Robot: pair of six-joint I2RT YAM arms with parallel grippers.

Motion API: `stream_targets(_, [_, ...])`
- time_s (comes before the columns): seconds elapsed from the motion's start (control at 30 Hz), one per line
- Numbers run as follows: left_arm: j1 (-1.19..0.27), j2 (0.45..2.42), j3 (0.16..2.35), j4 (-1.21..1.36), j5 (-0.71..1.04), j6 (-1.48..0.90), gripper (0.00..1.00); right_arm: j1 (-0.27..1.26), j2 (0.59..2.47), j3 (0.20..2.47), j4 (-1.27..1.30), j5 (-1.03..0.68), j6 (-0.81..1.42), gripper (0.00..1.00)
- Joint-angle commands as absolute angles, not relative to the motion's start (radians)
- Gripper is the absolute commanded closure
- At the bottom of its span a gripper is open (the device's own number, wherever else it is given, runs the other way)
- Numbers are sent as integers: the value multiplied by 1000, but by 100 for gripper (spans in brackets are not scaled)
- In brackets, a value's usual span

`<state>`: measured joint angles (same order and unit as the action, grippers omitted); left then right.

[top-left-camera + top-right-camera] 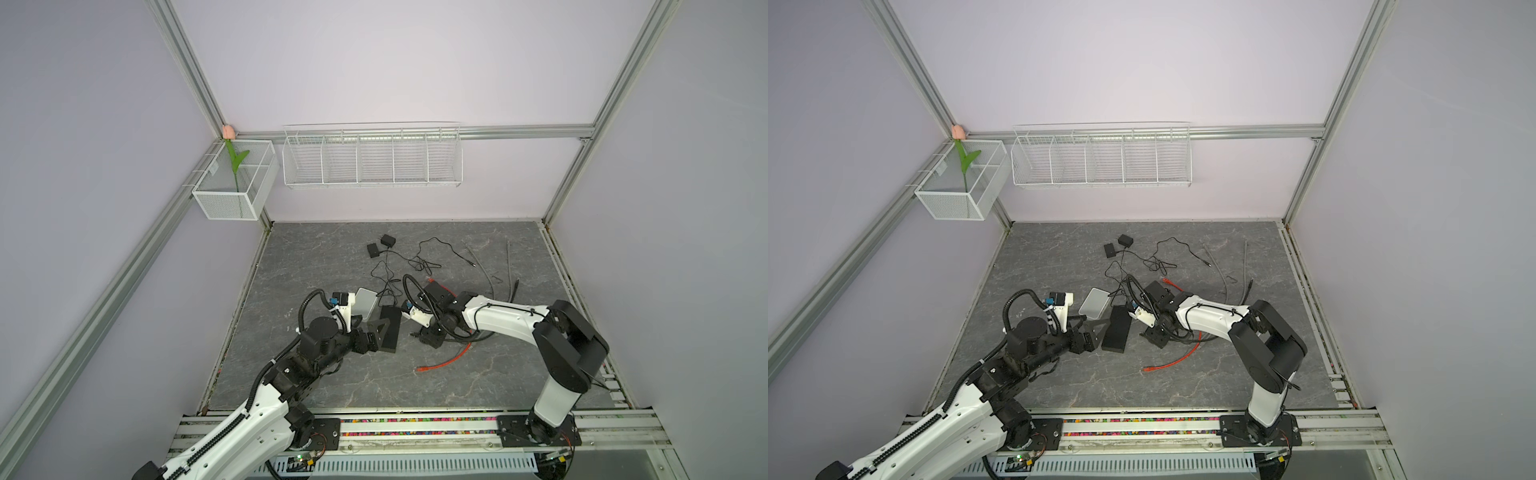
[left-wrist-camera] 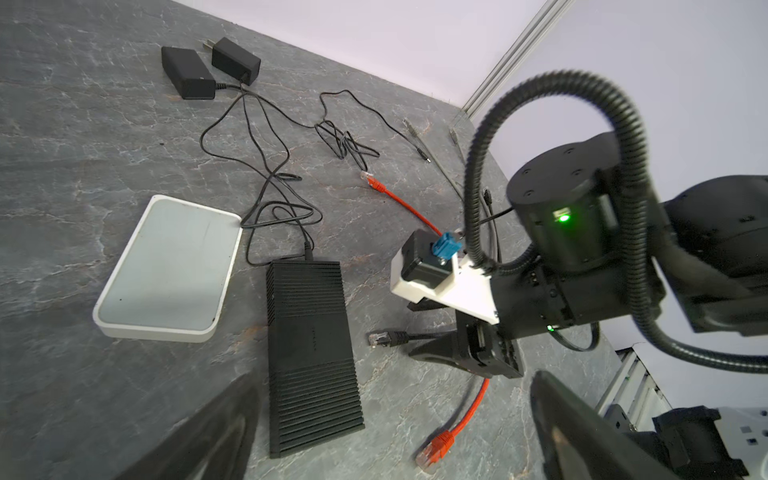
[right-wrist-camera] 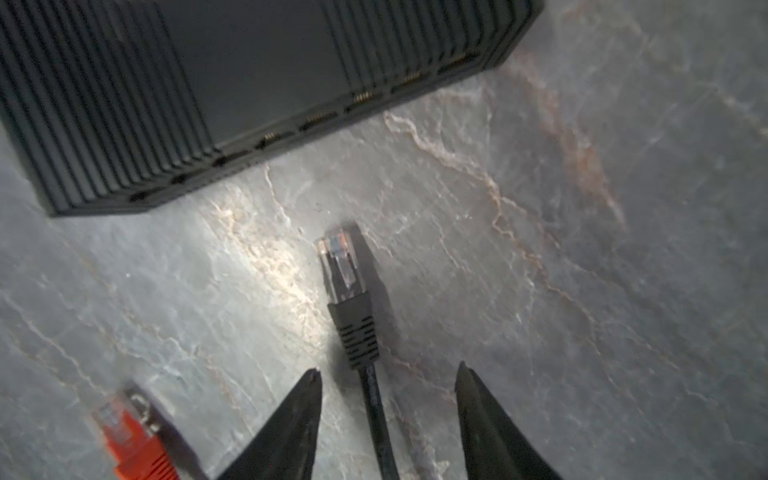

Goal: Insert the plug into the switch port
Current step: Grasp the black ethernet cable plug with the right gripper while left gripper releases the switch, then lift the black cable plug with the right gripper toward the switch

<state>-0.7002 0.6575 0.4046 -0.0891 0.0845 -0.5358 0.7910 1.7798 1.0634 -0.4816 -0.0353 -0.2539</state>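
The black ribbed switch (image 1: 390, 328) (image 2: 309, 357) lies flat on the grey table, and its row of ports (image 3: 316, 120) faces my right gripper. The black plug (image 3: 343, 270) (image 2: 384, 337) lies on the table a short way from that port row, pointing at it. My right gripper (image 3: 388, 368) (image 1: 419, 332) is open and low over the table. The plug's cable runs between its fingers, with a gap on each side. My left gripper (image 2: 395, 376) (image 1: 370, 322) stands wide open over the switch's near end, touching nothing.
A red network cable (image 1: 440, 363) with a red plug (image 2: 436, 449) (image 3: 129, 440) lies just beside my right gripper. A white box (image 2: 170, 266) sits next to the switch. Two black adapters (image 1: 380, 245) with tangled cords and grey cables (image 1: 486, 270) lie farther back.
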Motion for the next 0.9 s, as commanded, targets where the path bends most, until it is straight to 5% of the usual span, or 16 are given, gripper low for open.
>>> stream_targets(0.0, [-693, 628, 391, -54, 99, -534, 6, 778, 1806, 1085, -561, -62, -270, 53])
stream_targets(0.1, [-693, 627, 401, -62, 101, -533, 17, 777, 1820, 1093, -576, -68, -265, 66])
stream_targets(0.2, [-693, 636, 410, -73, 100, -529, 20, 778, 1814, 1094, -577, -75, -248, 84])
stream_targets(0.3, [-693, 642, 416, -78, 103, -528, 24, 779, 1773, 1077, -559, -49, -223, 92])
stream_targets(0.87, [-693, 941, 506, 79, 285, -652, 44, 890, 1240, 797, -302, 355, -250, 93])
